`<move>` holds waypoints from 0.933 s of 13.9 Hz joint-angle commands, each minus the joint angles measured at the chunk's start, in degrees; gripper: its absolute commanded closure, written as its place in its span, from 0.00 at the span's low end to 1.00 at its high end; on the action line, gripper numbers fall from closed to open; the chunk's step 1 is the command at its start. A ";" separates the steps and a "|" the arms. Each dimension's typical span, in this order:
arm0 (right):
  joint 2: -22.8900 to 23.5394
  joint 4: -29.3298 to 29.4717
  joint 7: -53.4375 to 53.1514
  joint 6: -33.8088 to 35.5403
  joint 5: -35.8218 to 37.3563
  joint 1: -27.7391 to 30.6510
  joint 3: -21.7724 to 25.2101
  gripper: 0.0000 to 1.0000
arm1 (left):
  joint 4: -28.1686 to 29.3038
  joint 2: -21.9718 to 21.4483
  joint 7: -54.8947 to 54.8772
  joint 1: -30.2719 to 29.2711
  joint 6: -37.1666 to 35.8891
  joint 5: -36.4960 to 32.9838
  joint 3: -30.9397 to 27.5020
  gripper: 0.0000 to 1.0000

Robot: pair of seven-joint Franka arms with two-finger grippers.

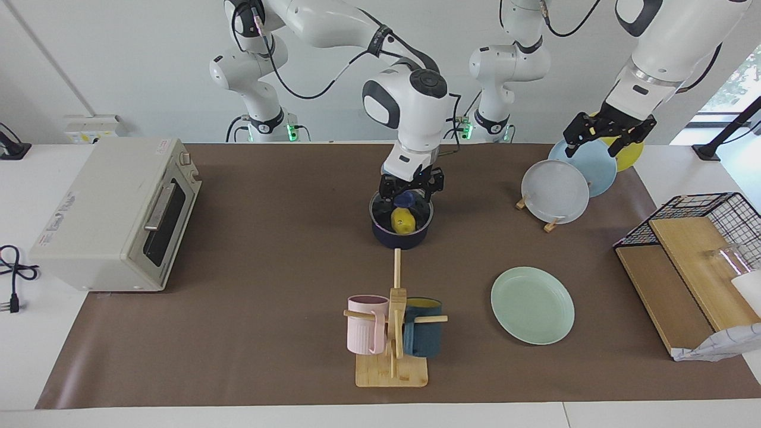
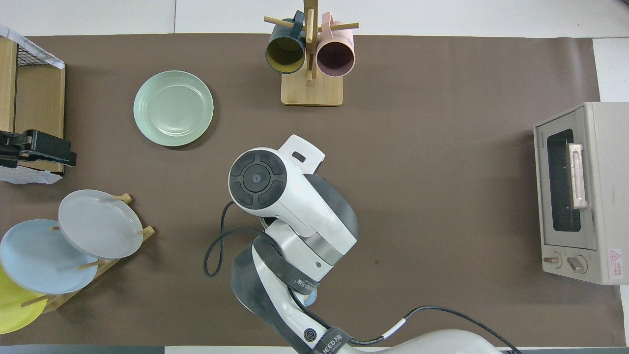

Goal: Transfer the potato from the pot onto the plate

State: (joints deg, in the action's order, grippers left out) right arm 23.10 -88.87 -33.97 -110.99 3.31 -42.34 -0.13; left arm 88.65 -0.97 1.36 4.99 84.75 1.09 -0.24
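The yellow potato (image 1: 403, 221) lies inside the dark navy pot (image 1: 389, 238) at the middle of the table. My right gripper (image 1: 410, 191) hangs straight down over the pot's mouth, open, its fingertips just above the potato and apart from it. In the overhead view the right arm hides the pot and the potato. The mint-green plate (image 1: 532, 304) (image 2: 173, 108) lies flat and bare, farther from the robots than the pot, toward the left arm's end. My left gripper (image 1: 609, 135) (image 2: 37, 147) waits open and empty, raised over that end of the table.
A wooden mug tree (image 1: 393, 333) with a pink mug and a dark teal mug stands farther out than the pot. A rack (image 1: 550, 226) holds grey-white, light blue and yellow plates. A toaster oven (image 1: 119, 214) stands at the right arm's end; a wire basket (image 1: 707, 220) with wooden boards at the left arm's.
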 commanded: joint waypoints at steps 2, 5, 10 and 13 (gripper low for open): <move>-3.68 -6.93 -0.84 -4.49 0.47 -1.17 0.05 0.00 | 1.44 -1.41 0.40 -0.59 0.33 0.49 0.33 0.00; -4.20 -7.98 -0.75 -4.76 0.47 -1.17 0.05 0.00 | 1.44 -1.41 0.40 -0.59 0.33 0.49 0.33 0.00; -4.47 -9.40 -0.22 -6.95 0.47 -1.17 0.05 0.04 | 1.53 -1.49 0.40 -0.59 0.15 0.49 0.33 0.00; -4.47 -9.40 -0.40 -7.57 0.47 -1.17 0.05 0.10 | 1.53 -1.49 0.40 -0.59 0.15 0.49 0.33 0.00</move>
State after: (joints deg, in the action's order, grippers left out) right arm 20.30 -96.10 -33.97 -117.16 3.34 -43.59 -0.10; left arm 88.65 -0.97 1.35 4.99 84.74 1.09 -0.24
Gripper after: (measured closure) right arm 0.066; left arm 0.000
